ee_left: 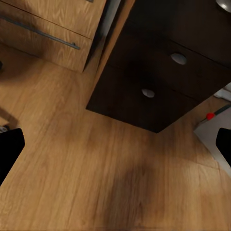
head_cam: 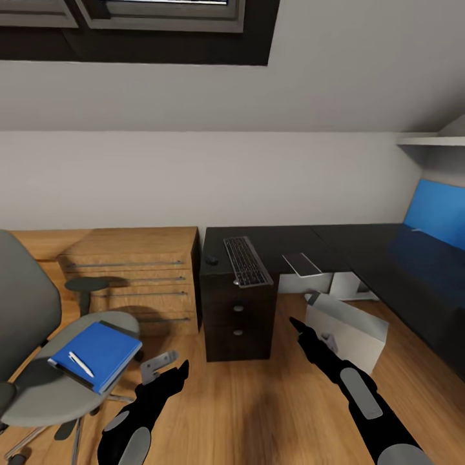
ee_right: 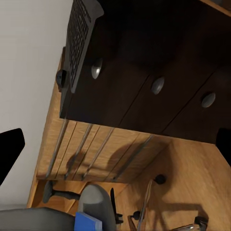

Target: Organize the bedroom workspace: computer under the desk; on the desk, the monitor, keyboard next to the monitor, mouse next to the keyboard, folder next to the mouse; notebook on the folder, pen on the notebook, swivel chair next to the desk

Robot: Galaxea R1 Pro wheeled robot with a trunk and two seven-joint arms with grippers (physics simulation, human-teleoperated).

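Both hands (head_cam: 173,373) (head_cam: 296,321) open, empty | folder (head_cam: 97,354) on swivel chair (head_cam: 45,387)

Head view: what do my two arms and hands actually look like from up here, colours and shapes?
Both arms are glossy black with rounded light grey panels set into the forearms. The left hand ends in short black tapered fingers. The right hand is likewise black and narrows to slim pointed fingers. No cables or markings are visible. In the wrist views the fingertips show as plain black shapes at the frame edges.

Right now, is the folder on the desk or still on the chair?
On the chair: the folder lies flat on the seat with the pen on top, apart from the desk.
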